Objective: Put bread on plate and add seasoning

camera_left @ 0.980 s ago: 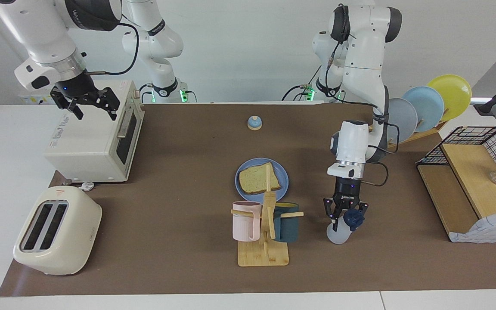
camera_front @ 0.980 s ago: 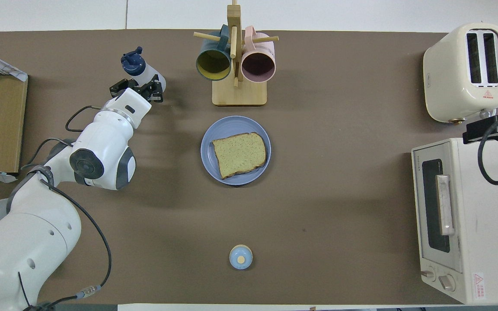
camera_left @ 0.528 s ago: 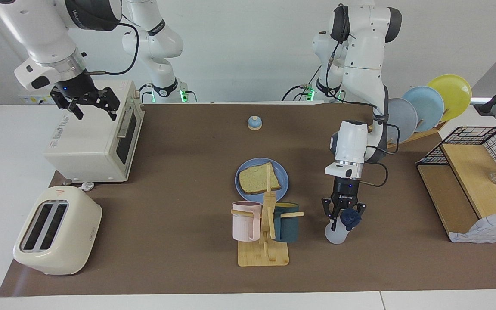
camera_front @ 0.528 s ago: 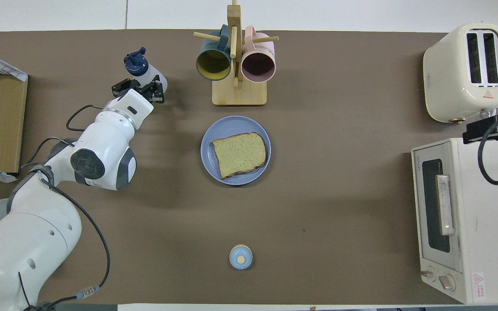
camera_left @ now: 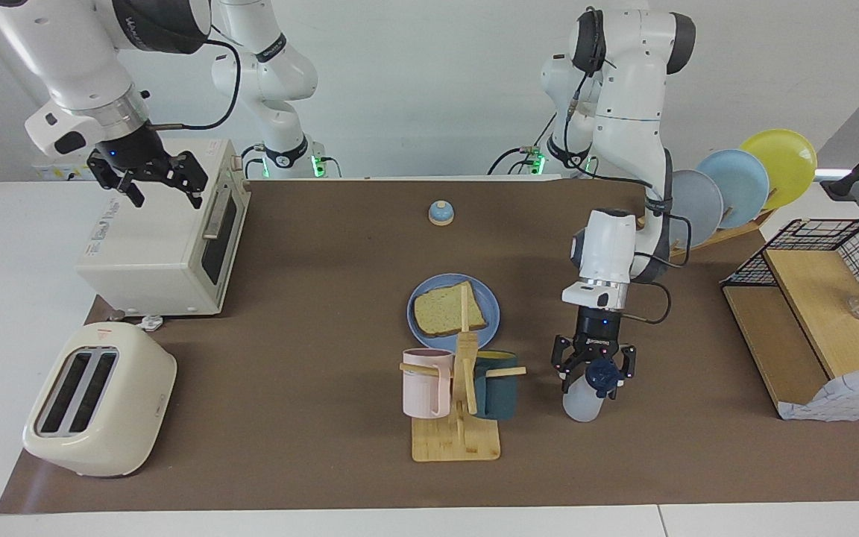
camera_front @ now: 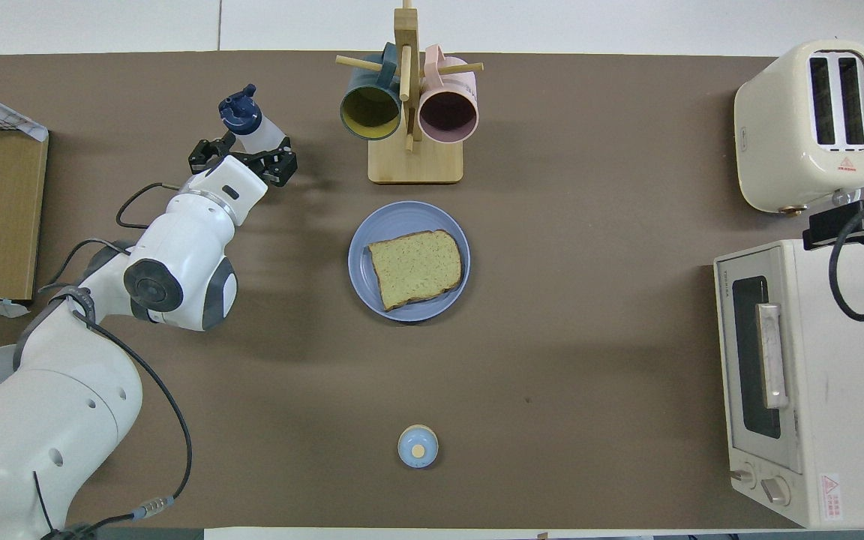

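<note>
Left fingers: apart, one on each side of the bottle body, no clamp.
Left gripper [camera_left: 593, 367]: low over the table, straddling the seasoning bottle well below its cap; arm comes in from the left arm's end of the table.
Seasoning bottle [camera_left: 584, 399]: translucent white squeeze bottle with navy flip cap, standing on the brown mat, leaning a little; beside the mug tree, toward the left arm's end, farther from the robots than the plate.
Right fingers: apart, nothing between them.
Right gripper [camera_left: 150, 177]: up in the air over the toaster oven; this arm waits.
Bread [camera_front: 415, 268]: speckled toast slice, lying flat on the plate.
Plate [camera_front: 363, 247]: round blue, mid-table, just nearer to the robots than the mug tree.
Mug tree [camera_front: 415, 161]: wooden stand, one pink and one dark teal mug hung on its pegs.
Bell [camera_front: 418, 446]: small, blue dome, near the robots' edge, well apart from the plate.
Toaster oven [camera_left: 168, 246]: cream, at the right arm's end of the table.
Toaster [camera_left: 98, 399]: two-slot, cream, same end, farther from the robots than the oven.
</note>
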Available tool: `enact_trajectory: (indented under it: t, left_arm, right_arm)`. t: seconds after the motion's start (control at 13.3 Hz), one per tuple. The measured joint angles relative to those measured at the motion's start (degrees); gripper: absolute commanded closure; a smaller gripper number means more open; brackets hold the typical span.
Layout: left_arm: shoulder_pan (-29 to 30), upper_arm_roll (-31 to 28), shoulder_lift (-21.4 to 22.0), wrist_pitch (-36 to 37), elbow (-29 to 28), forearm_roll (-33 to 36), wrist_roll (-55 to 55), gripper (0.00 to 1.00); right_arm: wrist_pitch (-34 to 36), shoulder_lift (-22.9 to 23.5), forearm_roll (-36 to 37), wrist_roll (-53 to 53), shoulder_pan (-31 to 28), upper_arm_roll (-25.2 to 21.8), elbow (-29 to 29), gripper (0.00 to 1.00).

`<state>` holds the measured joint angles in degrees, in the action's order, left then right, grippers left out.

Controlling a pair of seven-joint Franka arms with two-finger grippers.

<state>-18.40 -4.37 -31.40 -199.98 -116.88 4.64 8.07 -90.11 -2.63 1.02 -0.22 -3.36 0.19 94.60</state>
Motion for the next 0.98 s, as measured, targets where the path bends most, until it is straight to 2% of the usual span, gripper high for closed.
enact_trajectory:
  t: [0.15, 0.3, 0.68, 0.98]
  left_arm:
    - [0.0, 0.0, 0.4, -0.2, -0.7, 0.0, 0.0, 0.0]
    - [0.0, 0.0, 2.6, -0.4, -3.2, 0.0, 0.0, 0.0]
    - [-0.2, 0.3, 12.0, -0.4, -14.8, 0.2, 0.0, 0.0]
    - [-3.9, 0.8, 18.5, -0.5, -22.7, 0.4, 1.9, 0.0]
  right_arm:
    - [0.0, 0.0, 0.0, 0.0, 0.0, 0.0, 0.0, 0.0]
    - [0.0, 0.0, 0.0, 0.0, 0.0, 0.0, 0.0, 0.0]
    - [0.0, 0.0, 0.0, 0.0, 0.0, 0.0, 0.0, 0.0]
    - [0.0, 0.0, 0.0, 0.0, 0.0, 0.0, 0.0, 0.0]
